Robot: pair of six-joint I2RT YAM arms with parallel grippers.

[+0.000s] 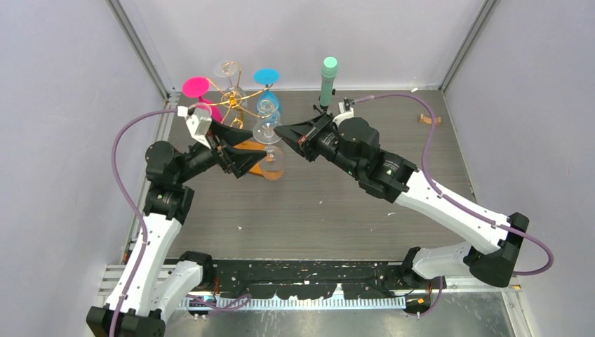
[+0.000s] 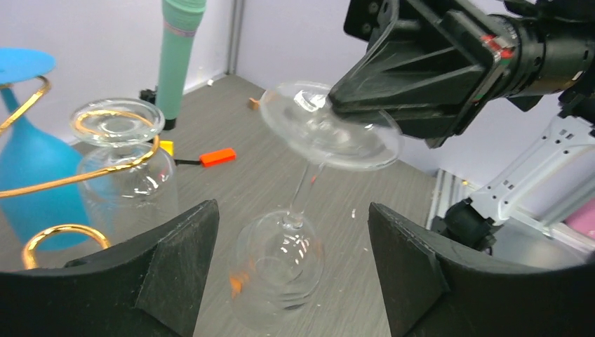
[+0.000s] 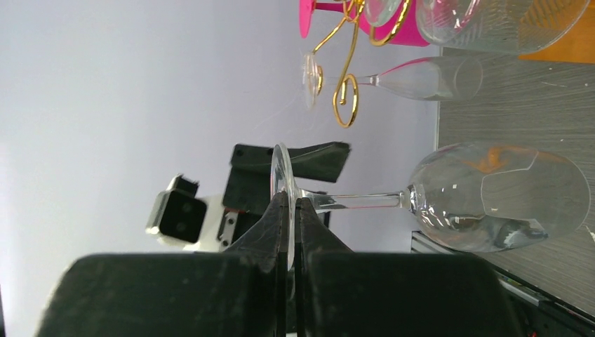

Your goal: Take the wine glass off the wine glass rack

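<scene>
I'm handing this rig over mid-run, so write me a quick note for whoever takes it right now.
Right hand shut on the foot of the wine glass, bowl hanging down.
Left hand open, fingers just short of the stem, not touching.
Wine glass rack behind, other glasses on it.
Done: glass looks clear of the wire arms.
Left: carry it away, set it down.

Left arm point(image 1: 151, 246) and right arm point(image 1: 449, 207): white link shells joined by black joint housings, each trailed by a purple cable point(image 1: 116, 168). Left gripper point(image 2: 289, 232) and right gripper point(image 3: 291, 203) carry matte black, wedge-shaped fingers point(image 2: 175, 274).
</scene>
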